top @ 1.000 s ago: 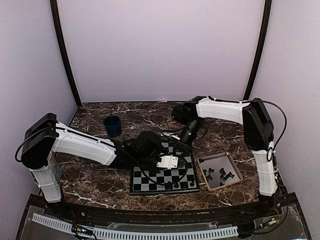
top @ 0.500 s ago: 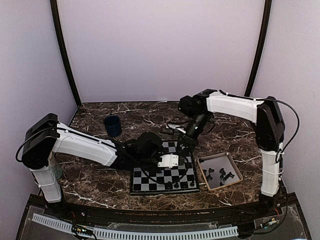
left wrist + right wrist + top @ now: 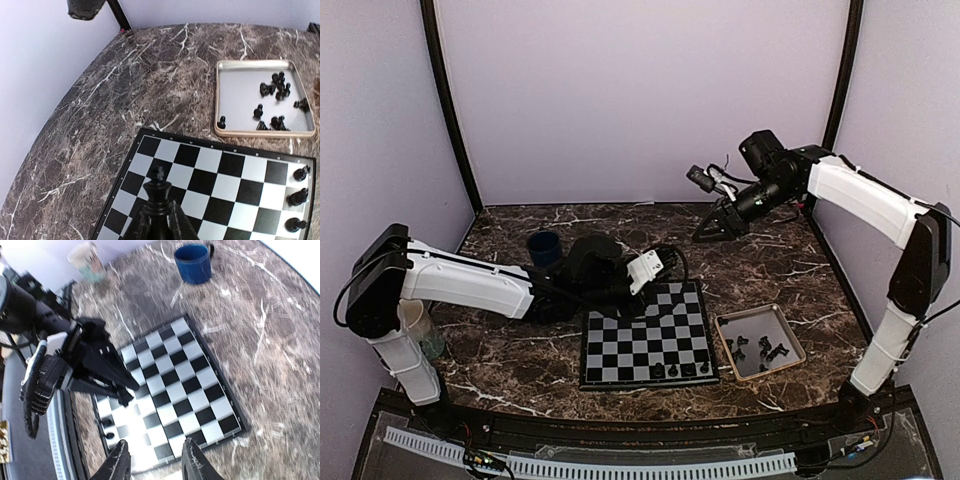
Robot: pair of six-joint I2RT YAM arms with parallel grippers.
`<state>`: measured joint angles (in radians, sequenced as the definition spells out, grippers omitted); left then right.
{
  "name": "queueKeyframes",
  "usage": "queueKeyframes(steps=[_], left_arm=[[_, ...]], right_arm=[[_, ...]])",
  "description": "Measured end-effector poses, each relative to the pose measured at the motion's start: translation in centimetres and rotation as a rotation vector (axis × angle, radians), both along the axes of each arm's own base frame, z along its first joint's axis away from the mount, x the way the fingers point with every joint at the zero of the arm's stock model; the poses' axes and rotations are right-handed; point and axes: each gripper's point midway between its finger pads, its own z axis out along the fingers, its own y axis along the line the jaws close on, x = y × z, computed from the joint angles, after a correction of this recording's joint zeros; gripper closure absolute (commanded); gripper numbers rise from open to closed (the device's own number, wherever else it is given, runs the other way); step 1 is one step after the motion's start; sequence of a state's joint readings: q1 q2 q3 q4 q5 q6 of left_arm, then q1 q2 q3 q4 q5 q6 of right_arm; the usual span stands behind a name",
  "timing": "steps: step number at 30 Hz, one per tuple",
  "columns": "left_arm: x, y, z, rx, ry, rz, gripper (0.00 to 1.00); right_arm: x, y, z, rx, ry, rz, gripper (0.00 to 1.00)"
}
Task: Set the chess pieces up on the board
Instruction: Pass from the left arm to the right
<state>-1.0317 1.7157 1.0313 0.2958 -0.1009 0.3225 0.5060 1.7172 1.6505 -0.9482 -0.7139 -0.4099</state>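
The board [image 3: 645, 335] lies on the marble table. Four dark chess pieces [image 3: 685, 370] stand in its near row, three also seen in the left wrist view [image 3: 298, 197]. My left gripper [image 3: 665, 265] hovers over the board, shut on a black king [image 3: 159, 192]. The king [image 3: 121, 397] also shows in the right wrist view. My right gripper [image 3: 705, 235] is open and empty, raised high beyond the board's far right; its fingertips [image 3: 120, 460] frame the board [image 3: 185, 375]. Several more chess pieces [image 3: 277, 85] lie in the tan-rimmed tray [image 3: 217, 100].
The tray [image 3: 757, 310] sits right of the board. A blue mug [image 3: 546, 250] stands far left of the board, also in the right wrist view [image 3: 194, 262]. A pale cup [image 3: 415, 325] stands by the left arm's base. Purple walls enclose the table.
My left gripper has risen. My right arm has lifted from the board's far edge and swung up and right.
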Motion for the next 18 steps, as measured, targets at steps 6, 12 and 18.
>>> queueKeyframes(steps=[6, 12, 18], left_arm=[[0.1, -0.3, 1.7, -0.141, 0.059, 0.032, 0.84], [0.2, -0.1, 2.1, -0.210, 0.107, 0.044, 0.84], [0.4, -0.3, 2.8, -0.253, 0.122, 0.043, 0.84]], right_arm=[[0.2, 2.0, 0.7, 0.116, 0.098, 0.001, 0.61], [-1.1, 4.1, -0.4, 0.141, 0.189, 0.055, 0.60], [-2.8, 5.8, -1.1, 0.133, 0.222, 0.104, 0.61]])
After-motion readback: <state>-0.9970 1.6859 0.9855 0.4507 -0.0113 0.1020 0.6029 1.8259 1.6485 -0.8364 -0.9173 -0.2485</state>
